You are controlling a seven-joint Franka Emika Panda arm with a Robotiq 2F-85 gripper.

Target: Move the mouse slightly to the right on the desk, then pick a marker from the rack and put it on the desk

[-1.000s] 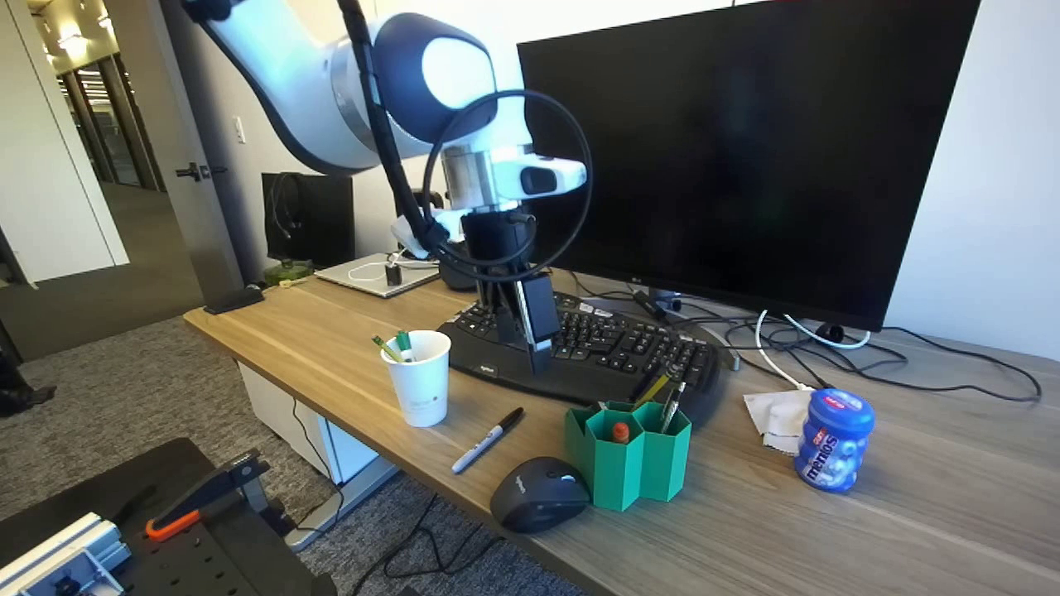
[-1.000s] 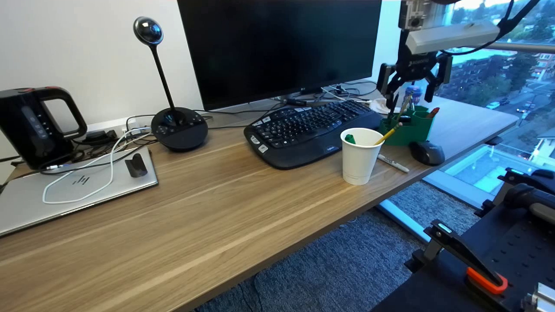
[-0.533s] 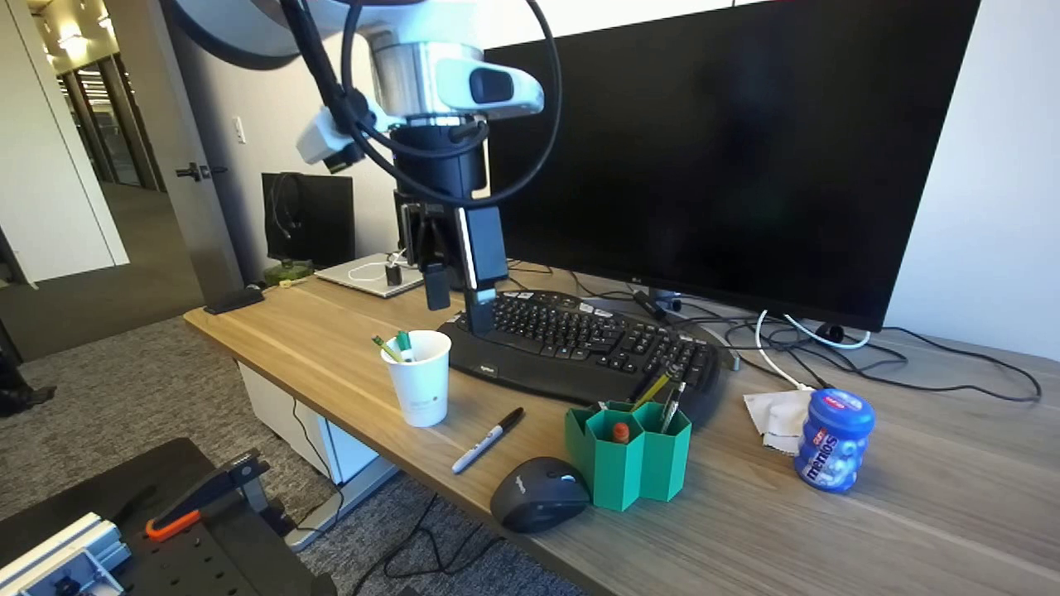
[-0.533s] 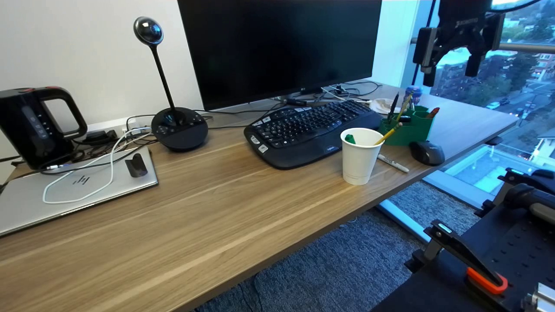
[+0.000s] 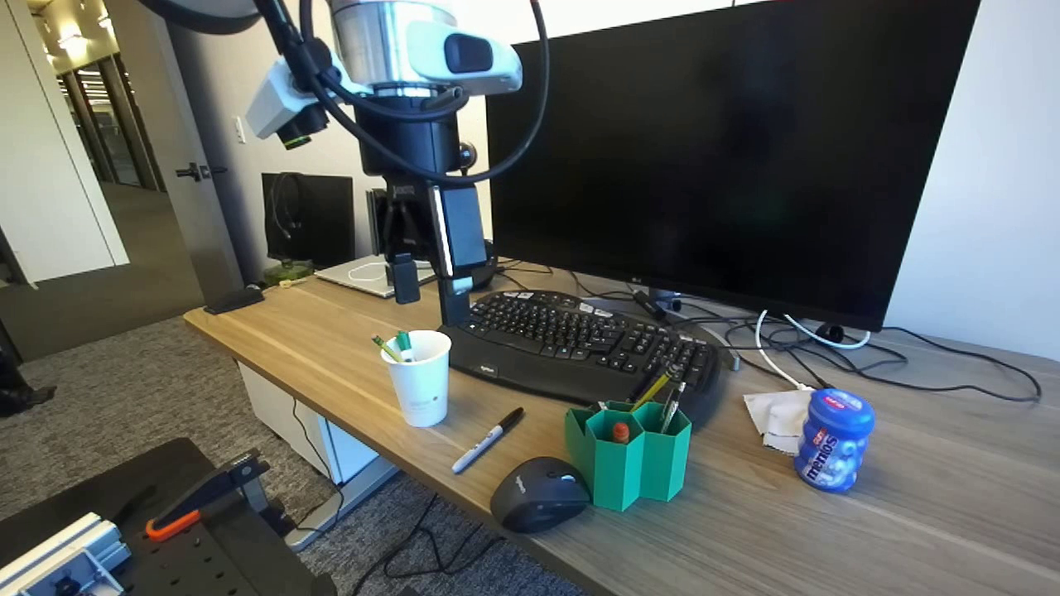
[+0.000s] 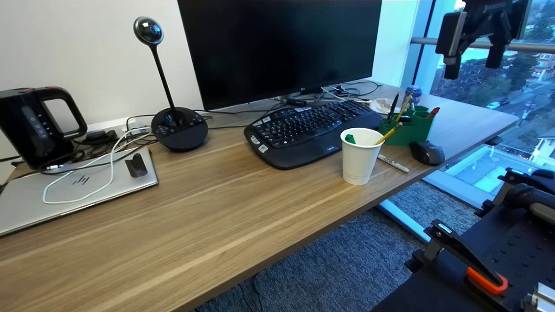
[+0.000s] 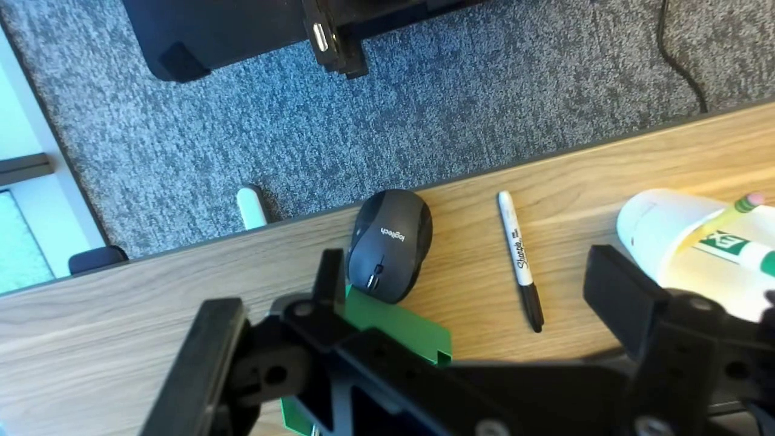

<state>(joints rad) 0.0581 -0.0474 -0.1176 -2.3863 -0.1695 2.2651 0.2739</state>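
In the wrist view, we see the light-brown wooden tabletop (image 7: 121,327) below wide-apart black fingers (image 7: 330,272), the oval dark-grey plastic mouse (image 7: 389,242) near the left fingertip, the boxy green plastic rack (image 7: 395,318) partly behind that finger, and the thin grey-and-black marker (image 7: 520,260) between both tips.

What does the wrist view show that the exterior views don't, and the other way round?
Only the wrist view: the printed lettering on the green-tipped marker inside the white cup.
Only the exterior views: the monitor, the blue candy tub and the silver laptop.
Shared by all: the mouse, the green rack, the white cup, the desk and the open jaws.
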